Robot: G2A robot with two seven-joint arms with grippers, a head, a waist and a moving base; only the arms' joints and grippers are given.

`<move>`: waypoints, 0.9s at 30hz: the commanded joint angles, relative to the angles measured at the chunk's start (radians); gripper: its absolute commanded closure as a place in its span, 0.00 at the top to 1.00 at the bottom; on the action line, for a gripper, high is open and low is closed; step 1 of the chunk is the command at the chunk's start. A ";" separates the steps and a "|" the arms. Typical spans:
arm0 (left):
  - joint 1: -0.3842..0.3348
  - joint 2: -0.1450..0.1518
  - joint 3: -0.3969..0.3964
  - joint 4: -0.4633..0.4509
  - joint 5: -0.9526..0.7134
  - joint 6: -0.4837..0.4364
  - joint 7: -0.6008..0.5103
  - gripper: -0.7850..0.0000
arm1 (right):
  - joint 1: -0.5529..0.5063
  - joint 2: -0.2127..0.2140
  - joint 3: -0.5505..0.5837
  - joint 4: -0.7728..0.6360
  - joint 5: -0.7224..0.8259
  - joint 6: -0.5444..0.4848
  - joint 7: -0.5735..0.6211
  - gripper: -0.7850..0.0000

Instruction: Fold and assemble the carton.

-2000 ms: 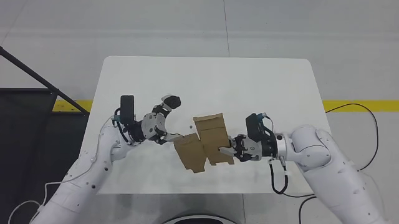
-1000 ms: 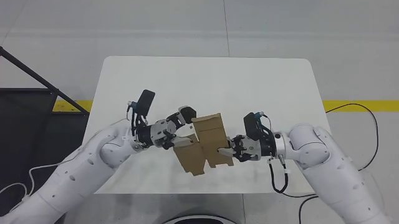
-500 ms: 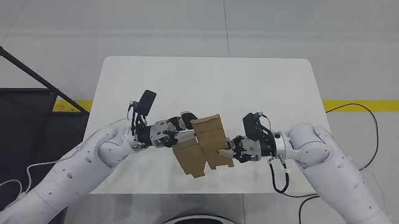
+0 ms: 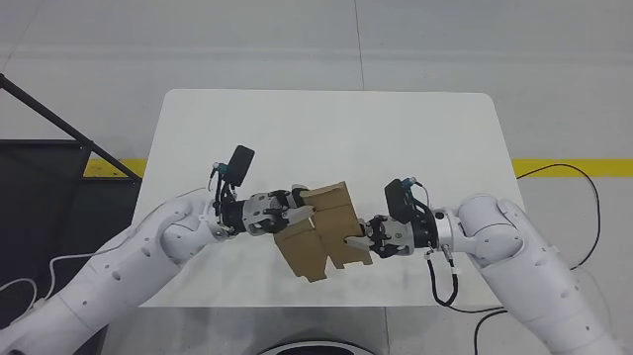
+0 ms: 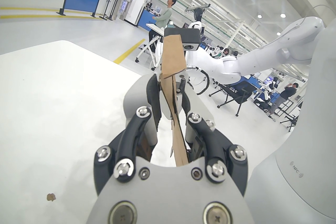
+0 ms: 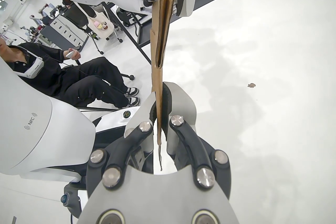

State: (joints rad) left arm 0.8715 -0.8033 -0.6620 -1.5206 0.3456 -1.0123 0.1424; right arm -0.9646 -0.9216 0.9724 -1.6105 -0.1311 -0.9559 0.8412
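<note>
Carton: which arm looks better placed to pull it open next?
Probably left. The right tool is shut on the flat carton, holding it; the left tool straddles its opposite edge, placed to pull.

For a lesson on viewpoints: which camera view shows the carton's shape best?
The top view: the carton faces it with flat brown panels, between the left gripper and right gripper. Both wrist views catch it edge-on, as a thin strip.
</note>
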 commanded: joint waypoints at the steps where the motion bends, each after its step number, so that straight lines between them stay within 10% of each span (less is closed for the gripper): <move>1: -0.005 0.000 0.008 0.004 0.001 0.000 0.007 0.34 | 0.000 0.001 -0.001 0.000 -0.002 0.000 -0.002 0.00; 22: -0.047 0.010 0.069 0.018 0.035 0.000 0.078 0.00 | 0.003 0.009 -0.008 -0.012 -0.020 0.012 -0.017 0.00; 25: -0.052 0.010 0.072 0.019 0.049 0.000 0.101 0.00 | 0.000 0.011 -0.006 -0.014 -0.021 0.015 -0.025 0.39; 27: -0.053 0.010 0.071 0.019 0.057 0.000 0.130 0.00 | -0.003 0.012 -0.002 -0.014 -0.022 0.016 -0.033 1.00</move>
State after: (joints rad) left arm 0.8187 -0.7930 -0.5906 -1.5017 0.3972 -1.0123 0.2554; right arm -0.9660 -0.9101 0.9677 -1.6245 -0.1525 -0.9402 0.8122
